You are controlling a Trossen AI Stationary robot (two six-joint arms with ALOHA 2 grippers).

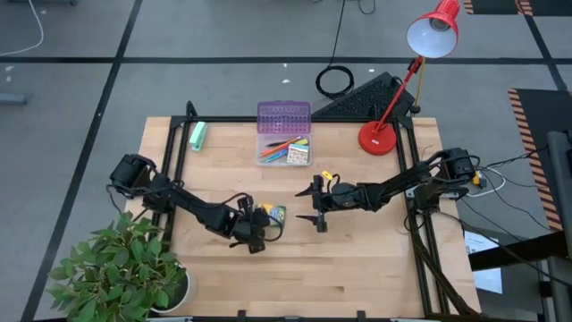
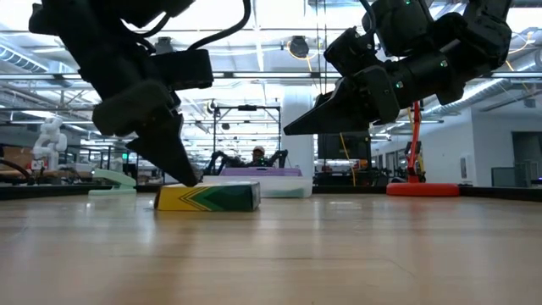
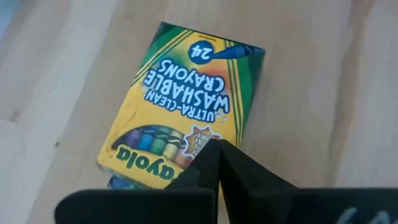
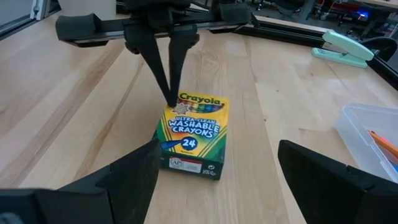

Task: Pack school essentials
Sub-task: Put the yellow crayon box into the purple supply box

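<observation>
**Left fingers closed at crayon box; right gripper wide open, facing it**

Crayon box (image 1: 272,214) lies flat on the tabletop (image 1: 357,268), left of centre, near the front half. Label side up: yellow-green, "24" visible in the wrist views.

Left gripper (image 3: 217,152) is down at the box's edge. Its fingers (image 3: 205,165) are pressed together to a single point, tips touching the box's top face at the brand-name end. Nothing held between them.

Right gripper (image 1: 319,204) sits near table centre, just right of the box, raised off the tabletop in the low view. Its fingers (image 4: 134,171) are spread wide, with the box in the gap ahead of them. They hold nothing.

Clear box (image 1: 284,150) stands at the back centre, purple lid (image 1: 284,116) open behind it, with pens and small items inside. Mint-green stapler (image 1: 197,135) lies at the back left, well apart. Red lamp (image 1: 379,136) stands at the back right.
</observation>
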